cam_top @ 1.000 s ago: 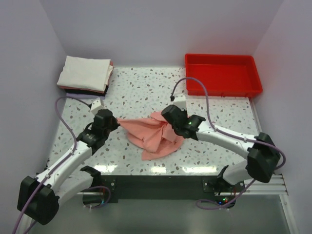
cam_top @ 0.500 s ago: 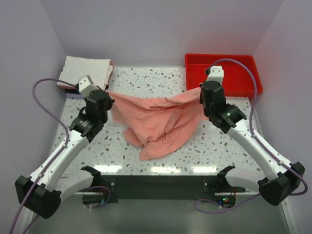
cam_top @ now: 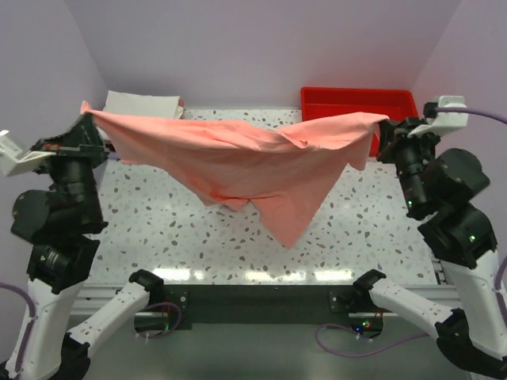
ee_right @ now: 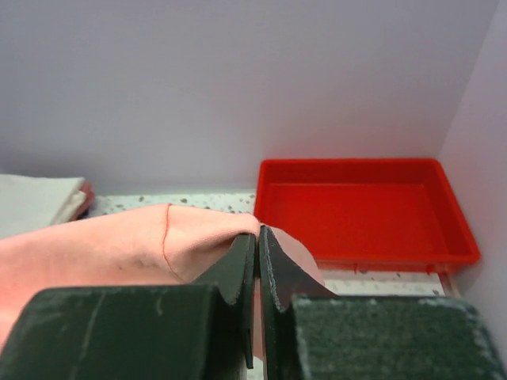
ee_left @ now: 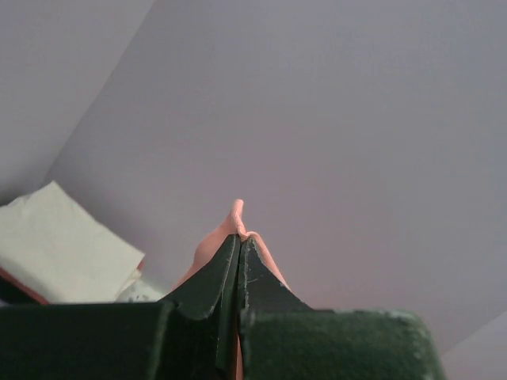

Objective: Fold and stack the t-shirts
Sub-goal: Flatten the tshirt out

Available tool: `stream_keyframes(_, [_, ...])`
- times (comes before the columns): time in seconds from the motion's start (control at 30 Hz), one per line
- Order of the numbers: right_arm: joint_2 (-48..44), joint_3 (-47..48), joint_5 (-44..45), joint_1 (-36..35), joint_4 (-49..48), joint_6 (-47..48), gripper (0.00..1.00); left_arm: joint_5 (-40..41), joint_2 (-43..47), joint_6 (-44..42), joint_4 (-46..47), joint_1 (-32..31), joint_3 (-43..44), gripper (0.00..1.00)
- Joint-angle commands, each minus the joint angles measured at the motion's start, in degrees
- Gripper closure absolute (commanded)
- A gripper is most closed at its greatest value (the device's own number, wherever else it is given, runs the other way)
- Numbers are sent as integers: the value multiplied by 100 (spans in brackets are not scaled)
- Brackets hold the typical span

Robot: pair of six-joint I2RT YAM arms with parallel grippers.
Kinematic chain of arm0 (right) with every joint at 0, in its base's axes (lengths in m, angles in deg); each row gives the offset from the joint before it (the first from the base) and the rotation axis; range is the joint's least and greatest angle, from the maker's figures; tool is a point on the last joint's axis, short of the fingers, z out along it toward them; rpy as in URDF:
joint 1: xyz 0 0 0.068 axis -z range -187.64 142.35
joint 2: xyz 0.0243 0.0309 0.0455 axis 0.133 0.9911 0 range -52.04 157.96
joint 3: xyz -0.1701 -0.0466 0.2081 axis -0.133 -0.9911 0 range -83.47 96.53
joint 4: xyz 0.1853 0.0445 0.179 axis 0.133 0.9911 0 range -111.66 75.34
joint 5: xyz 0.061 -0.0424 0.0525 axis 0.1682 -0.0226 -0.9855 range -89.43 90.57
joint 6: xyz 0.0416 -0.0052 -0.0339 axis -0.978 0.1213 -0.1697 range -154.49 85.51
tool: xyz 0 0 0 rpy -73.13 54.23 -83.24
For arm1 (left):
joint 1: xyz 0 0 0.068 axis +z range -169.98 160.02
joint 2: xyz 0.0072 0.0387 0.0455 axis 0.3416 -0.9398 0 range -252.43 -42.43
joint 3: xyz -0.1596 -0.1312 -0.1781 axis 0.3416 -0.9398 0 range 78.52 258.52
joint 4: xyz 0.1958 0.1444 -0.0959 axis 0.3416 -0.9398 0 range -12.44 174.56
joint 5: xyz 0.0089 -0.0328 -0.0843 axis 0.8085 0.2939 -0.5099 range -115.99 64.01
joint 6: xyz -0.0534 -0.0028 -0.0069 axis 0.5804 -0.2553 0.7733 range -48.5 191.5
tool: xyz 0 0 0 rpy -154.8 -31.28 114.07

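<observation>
Top external view: arm bases (cam_top: 158,297) lie at the bottom edge, with the speckled table (cam_top: 372,229) beyond. The salmon-pink t-shirt (cam_top: 238,162) is held spread in the air across mid-frame, sagging to a point at lower centre. At the left edge the left gripper (cam_top: 85,117) is clenched on one corner; at the right the right gripper (cam_top: 383,134) is clenched on the opposite corner, as confirmed in both wrist views. Farther back, a folded stack (cam_top: 142,104), cream tee on top, is noted at upper left, partly hidden by the cloth, and a red tray (cam_top: 356,96) at upper right
</observation>
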Motion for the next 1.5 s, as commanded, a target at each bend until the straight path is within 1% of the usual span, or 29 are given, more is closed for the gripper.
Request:
stream_keyframes(0.0, [-296,485,-799,32,466,17,100,-234,101,-633,328,56,850,100])
stream_keyframes(0.03, [-401,564,-897,24,519,-35,100,-278,100,-703,240,56,1244,100])
stream_keyframes(0.13, [-516,1038,-1301,32,853,-194,100,-611,118,-765,-41,56,1921,100])
stream_keyframes(0.2, [-508,1625,-1599,32,1098,-290,100,-1101,188,-748,-234,56,2335,100])
stream_keyframes(0.23, [-499,1785,-1679,32,1196,-291,100,-1104,188,-730,-235,56,2468,100])
stream_keyframes(0.33, [-446,2321,-2082,32,1477,-352,100,-1551,153,-651,-507,56,2986,100])
stream_keyframes(0.43, [-385,2577,-2286,32,1627,-379,100,-1728,101,-581,-675,56,3225,100])
stream_keyframes(0.57, [-209,2824,-2217,32,1750,-352,100,-1483,57,-580,-675,56,3217,100])
stream_keyframes(0.63, [-51,2789,-2068,24,1786,-343,100,-1316,-5,-607,-657,56,3068,100])
stream_keyframes(0.73, [299,2579,-1559,32,1707,-308,100,-895,-223,-642,-648,56,2691,100])
stream_keyframes(0.8, [572,2394,-1059,32,1532,-282,100,-403,-391,-659,-675,48,2383,100])
stream_keyframes(0.83, [921,2184,-899,24,1487,-273,100,-244,-592,-660,-675,48,1999,100])
stream_keyframes(0.87, [1108,2052,-759,32,1426,-273,100,123,-716,-660,-718,48,1769,100])
stream_keyframes(0.9, [1283,1911,-514,41,1286,-264,100,292,-856,-625,-754,39,1549,100])
stream_keyframes(0.93, [1703,1570,-441,50,1180,-273,100,589,-1188,-503,-832,13,1103,100])
stream_keyframes(0.97, [1890,1393,-432,76,1057,-299,100,1062,-1392,-258,-946,47,916,100])
stream_keyframes(1.0, [2127,1226,-502,128,847,-334,100,1145,-1594,-90,-1069,82,723,100])
stream_keyframes(1.03, [2338,928,-868,294,741,-378,100,1172,-1996,469,-1236,144,390,100])
stream_keyframes(1.07, [2775,786,-1080,400,618,-535,100,972,-2191,735,-1533,318,221,100])
stream_keyframes(1.1, [2997,663,-1291,497,399,-589,97,718,-2359,955,-1562,450,37,98])
stream_keyframes(1.13, [3217,488,-1763,655,284,-607,94,480,-2682,1045,-1562,678,-348,89])
stream_keyframes(1.17, [3723,434,-1846,691,152,-598,92,217,-2834,1115,-1589,776,-526,60])
stream_keyframes(1.2, [3946,425,-1873,726,168,-598,89,127,-2983,1229,-1615,873,-667,38])
stream_keyframes(1.23, [4209,494,-1891,753,203,-546,68,65,-3254,1265,-1650,961,-868,18])
stream_keyframes(1.27, [4577,547,-1821,753,264,-511,56,-40,-3379,1274,-1737,1136,-922,0])
stream_keyframes(1.3, [4738,600,-1795,762,404,-476,41,-67,-3493,1283,-1817,1207,-897,0])
stream_keyframes(1.33, [4835,687,-1777,762,467,-449,2,-32,-3660,1344,-2035,1242,-853,0])
stream_keyframes(1.4, [4880,636,-1715,770,424,-484,1,39,-3740,1423,-2134,1269,-783,0])
stream_keyframes(1.47, [4749,443,-1768,770,380,-589,1,-276,-3688,1397,-1968,1269,-782,0])
